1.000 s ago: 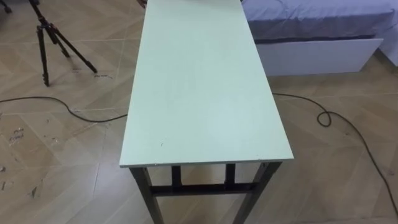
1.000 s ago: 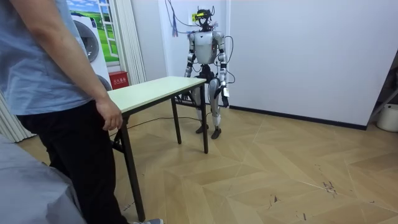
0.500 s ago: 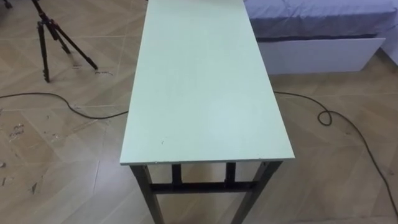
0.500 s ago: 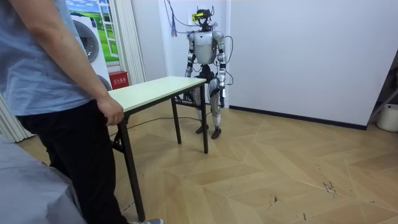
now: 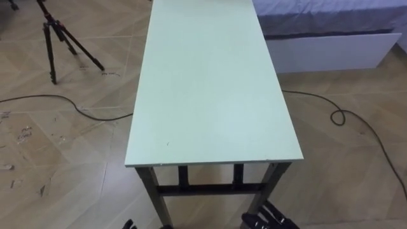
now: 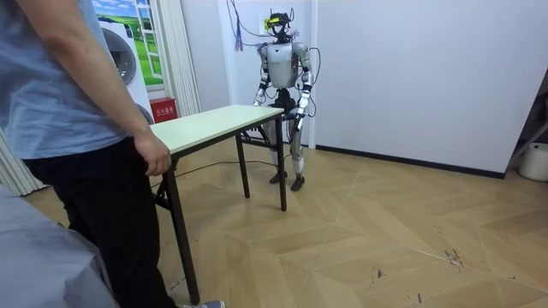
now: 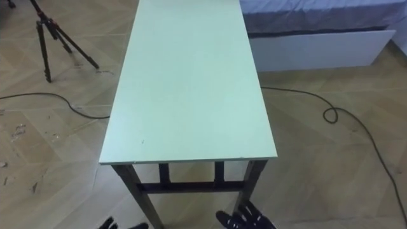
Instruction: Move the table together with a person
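A long table with a pale green top and dark metal legs stretches away from me; its near short edge lies just below the middle of the eye views. The dark fingers of my right hand rise at the bottom edge, spread and relaxed, below the table's near right leg and apart from it. A small part of my left hand shows at the bottom, left of the near left leg. In the room view I stand at the table's far end. A person stands at its other end, one hand at the edge.
A black tripod stands on the wood floor at the left, with a dark cable beside it. A bed with a white base lies at the right, and another cable loops there. A white wall is behind me.
Both my hands have come up into the bottom of the eye views. In the room view my forearms have lifted toward the table's end. The table and the person stay put.
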{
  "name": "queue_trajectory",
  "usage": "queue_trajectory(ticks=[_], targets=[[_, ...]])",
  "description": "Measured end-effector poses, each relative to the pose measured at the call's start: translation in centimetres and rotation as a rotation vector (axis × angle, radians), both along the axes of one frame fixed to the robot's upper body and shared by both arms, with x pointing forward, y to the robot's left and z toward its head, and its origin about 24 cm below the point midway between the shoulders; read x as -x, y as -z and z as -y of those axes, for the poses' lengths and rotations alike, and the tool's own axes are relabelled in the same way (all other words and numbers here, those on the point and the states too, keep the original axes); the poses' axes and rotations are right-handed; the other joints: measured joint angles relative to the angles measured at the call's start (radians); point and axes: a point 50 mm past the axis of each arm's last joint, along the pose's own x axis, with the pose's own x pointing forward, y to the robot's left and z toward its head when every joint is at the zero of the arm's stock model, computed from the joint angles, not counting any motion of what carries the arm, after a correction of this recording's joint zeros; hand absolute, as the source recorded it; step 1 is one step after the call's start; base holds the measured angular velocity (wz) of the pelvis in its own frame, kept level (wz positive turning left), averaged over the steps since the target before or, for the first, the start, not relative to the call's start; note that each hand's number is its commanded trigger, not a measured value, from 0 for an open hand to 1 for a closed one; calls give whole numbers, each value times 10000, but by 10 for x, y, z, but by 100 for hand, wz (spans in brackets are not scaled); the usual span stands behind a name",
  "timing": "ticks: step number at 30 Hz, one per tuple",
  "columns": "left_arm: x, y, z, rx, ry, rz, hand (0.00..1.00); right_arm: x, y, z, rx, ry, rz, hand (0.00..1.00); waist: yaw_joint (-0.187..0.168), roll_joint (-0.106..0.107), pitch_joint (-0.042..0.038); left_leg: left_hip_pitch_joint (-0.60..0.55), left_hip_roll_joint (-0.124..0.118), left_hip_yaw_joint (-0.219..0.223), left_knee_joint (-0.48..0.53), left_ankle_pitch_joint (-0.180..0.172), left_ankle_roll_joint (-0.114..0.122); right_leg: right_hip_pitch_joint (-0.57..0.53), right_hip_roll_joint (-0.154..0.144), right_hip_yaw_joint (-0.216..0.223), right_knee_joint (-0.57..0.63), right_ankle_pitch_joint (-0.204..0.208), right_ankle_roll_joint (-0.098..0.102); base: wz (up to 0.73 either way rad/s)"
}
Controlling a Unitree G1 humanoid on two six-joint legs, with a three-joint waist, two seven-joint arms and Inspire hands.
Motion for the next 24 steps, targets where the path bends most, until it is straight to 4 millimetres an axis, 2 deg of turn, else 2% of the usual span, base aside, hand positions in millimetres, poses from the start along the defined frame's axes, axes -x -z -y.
queue_trajectory(ticks=[6,10,18,24], targets=[[-15,-20,23,844,814,1343,0,-12,-21,-24,-1087,-594,1366,0,-56,-20,16,-60,12,28,48,-4,4,-74,-3,22,102,0,0,0],[-27,-35,43,2228,732,1990,0,-25,-39,-41,-2334,-774,2248,0,-133,17,15,-86,12,38,29,-6,2,-76,5,-28,111,1,0,0],[-37,-50,53,2789,1054,2561,0,-37,-48,-44,-2595,-944,2763,0,-267,106,20,-63,-21,47,67,-3,2,-87,21,57,104,1,0,0],[-50,-68,58,3913,695,3197,0,-47,-53,-43,-2733,-1106,2852,0,-274,29,51,-42,-4,19,53,1,8,-92,10,196,98,0,0,0]])
